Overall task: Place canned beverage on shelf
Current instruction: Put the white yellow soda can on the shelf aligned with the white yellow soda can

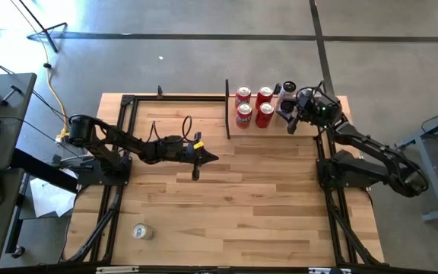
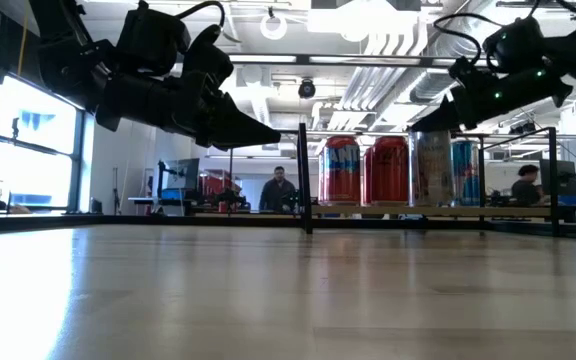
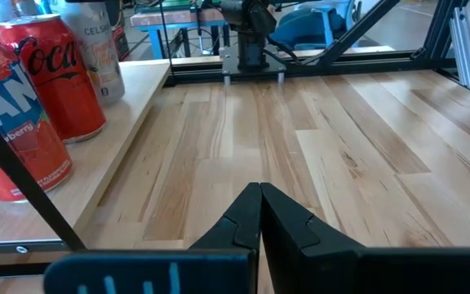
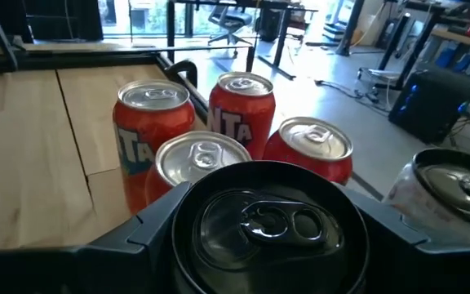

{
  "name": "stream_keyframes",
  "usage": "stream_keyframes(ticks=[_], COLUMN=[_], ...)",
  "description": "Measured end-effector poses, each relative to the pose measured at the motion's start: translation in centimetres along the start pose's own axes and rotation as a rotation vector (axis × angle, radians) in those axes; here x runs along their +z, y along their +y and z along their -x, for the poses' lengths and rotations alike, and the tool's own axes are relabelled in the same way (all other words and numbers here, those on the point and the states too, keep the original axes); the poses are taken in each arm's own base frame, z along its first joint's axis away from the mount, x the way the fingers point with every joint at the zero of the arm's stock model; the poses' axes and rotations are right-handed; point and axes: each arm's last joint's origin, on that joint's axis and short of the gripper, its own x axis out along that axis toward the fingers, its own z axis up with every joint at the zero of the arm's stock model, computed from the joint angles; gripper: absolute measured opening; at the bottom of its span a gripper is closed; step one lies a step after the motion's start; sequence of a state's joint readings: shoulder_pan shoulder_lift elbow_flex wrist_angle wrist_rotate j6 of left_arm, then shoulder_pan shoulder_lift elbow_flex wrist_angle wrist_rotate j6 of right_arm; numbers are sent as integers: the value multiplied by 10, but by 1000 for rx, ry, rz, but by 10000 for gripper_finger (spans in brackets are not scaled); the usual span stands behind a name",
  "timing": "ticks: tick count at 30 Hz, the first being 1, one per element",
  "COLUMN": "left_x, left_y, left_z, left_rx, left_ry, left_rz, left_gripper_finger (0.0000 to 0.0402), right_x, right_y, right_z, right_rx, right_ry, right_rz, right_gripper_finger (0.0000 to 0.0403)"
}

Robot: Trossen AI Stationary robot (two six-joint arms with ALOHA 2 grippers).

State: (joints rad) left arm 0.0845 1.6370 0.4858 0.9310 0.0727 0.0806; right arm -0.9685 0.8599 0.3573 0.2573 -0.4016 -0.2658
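Right claw grips black-topped can, its sides hidden.

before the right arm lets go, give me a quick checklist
1. Right gripper around a can: ok, fingers flank its top.
2. Can over the shelf: ok in the high view, beside four red cans.
3. Can base resting on the shelf: cannot tell.
4. Clear of the neighbours: cannot tell, red cans stand close ahead and another can beside.
5. Left gripper out of the way: ok, shut, mid-table.
6. Cans left: not ok, one can remains on the table.
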Motion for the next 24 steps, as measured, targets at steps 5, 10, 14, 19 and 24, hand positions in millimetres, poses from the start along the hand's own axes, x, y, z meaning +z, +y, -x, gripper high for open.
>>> stream_keyframes(ticks=[5, 10, 14, 19, 24], left_x=[0, 0, 0, 0, 0], left_y=[0, 0, 0, 0, 0], left_z=[0, 0, 0, 0, 0], left_rx=[0, 0, 0, 0, 0], left_ry=[0, 0, 0, 0, 0], left_rz=[0, 0, 1, 1, 1], left_gripper_finger=[0, 0, 0, 0, 0], right_x=[-3, -4, -4, -5, -2], right_y=[-3, -4, -6, -6, -7], right_z=[-8, -9, -9, -9, -8], right_rx=[-1, -33, -91, -112, -117], right_ry=[2, 11, 23, 29, 4], right_rz=[-1, -31, -41, -49, -51], right_gripper_finger=[239, 239, 283, 308, 310])
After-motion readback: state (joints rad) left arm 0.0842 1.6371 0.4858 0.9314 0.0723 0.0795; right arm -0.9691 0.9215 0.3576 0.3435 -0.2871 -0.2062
